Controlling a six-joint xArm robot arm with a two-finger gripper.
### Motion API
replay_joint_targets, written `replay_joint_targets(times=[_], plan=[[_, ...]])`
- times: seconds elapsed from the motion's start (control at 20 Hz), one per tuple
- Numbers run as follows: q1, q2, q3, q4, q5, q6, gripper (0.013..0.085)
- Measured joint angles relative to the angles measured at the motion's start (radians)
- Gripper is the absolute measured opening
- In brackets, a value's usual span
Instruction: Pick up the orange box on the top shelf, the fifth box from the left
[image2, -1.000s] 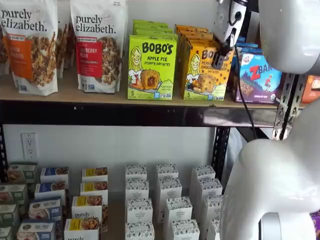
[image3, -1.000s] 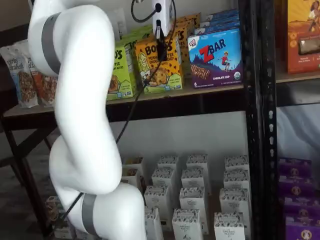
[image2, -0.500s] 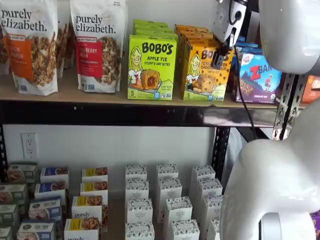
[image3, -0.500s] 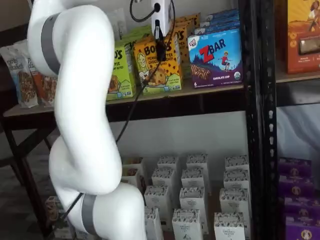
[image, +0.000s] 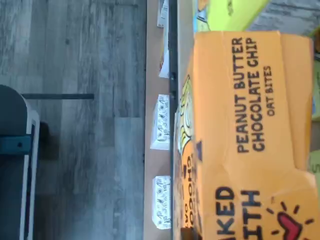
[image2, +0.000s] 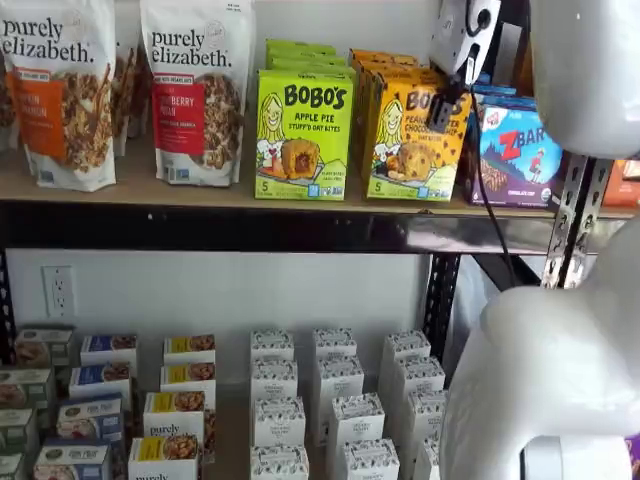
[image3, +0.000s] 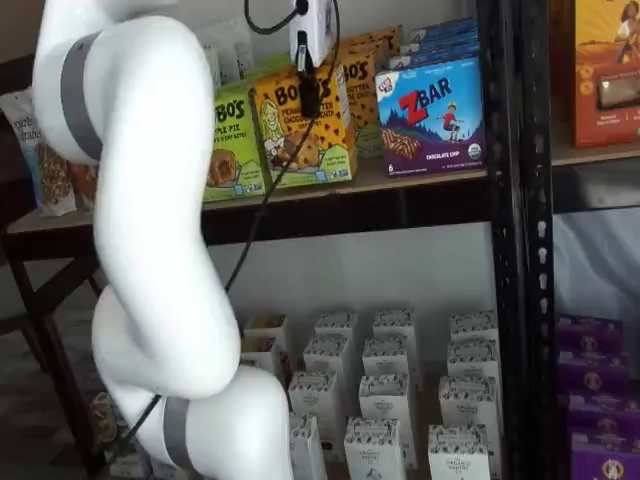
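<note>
My fingers pinch the orange box (image2: 415, 142), tipped forward at the near edge of the top shelf (image2: 200, 190).

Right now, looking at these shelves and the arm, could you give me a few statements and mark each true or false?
1. The fingers are shut on the orange box. True.
2. The orange box lies on the floor. False: it is at the front of the top shelf, tipped slightly.
3. A lime-green Apple Pie box stands beside the orange box. True.
4. The blue ZBar box is on the lower shelf. False: it stands on the top shelf.
5. Granola bags stand on the top shelf. True.
</note>
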Motion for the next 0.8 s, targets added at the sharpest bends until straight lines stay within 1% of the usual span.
replay_joint_targets(times=[0.35,0.65,0.8], plan=[[0.041,-0.139,0.126,-0.053,0.025,0.032,0.029],[0.065,-0.222,0.206,-0.076,0.044,0.053,0.029],[0.072,-0.248,0.233,-0.081,0.05,0.059,0.029]])
